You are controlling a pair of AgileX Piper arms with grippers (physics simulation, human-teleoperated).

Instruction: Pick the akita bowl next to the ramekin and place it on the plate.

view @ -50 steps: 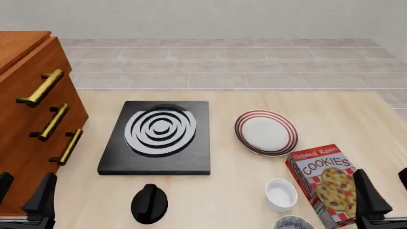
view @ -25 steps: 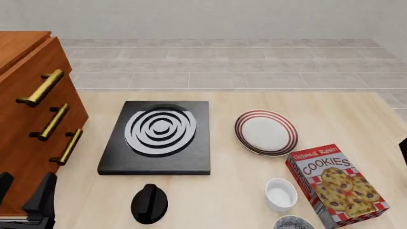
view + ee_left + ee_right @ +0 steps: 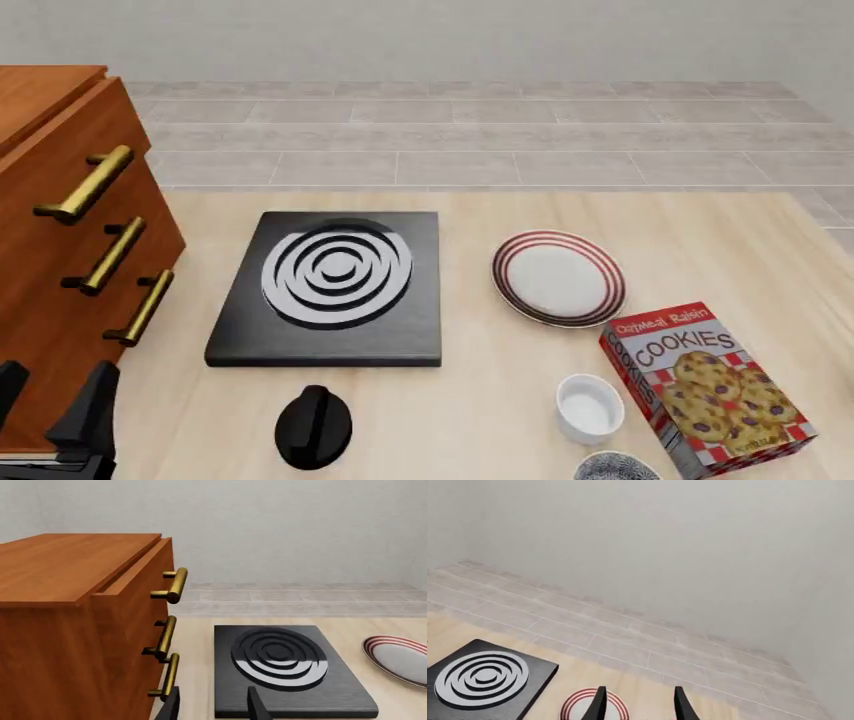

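The akita bowl point(image 3: 617, 468) shows only its speckled far part at the front view's bottom edge, just in front of the white ramekin point(image 3: 589, 406). The red-ringed plate point(image 3: 558, 277) lies farther back, right of the stove. My left gripper point(image 3: 51, 405) stands open at the bottom-left corner, far from the bowl; in the left wrist view the gripper point(image 3: 213, 707) holds nothing. My right gripper point(image 3: 639, 704) is out of the front view. Its wrist view shows it open and raised, with the plate point(image 3: 575, 708) partly behind one finger. The bowl appears in neither wrist view.
A black stove point(image 3: 331, 285) with white spiral rings sits mid-table. A cookies box point(image 3: 705, 388) lies right of the ramekin. A black round object point(image 3: 314, 425) rests in front of the stove. A wooden drawer cabinet point(image 3: 74, 250) with brass handles stands at the left.
My right gripper, near the cookies box a second ago, has moved off to the right and out of the front view. The left gripper and the objects have not moved.
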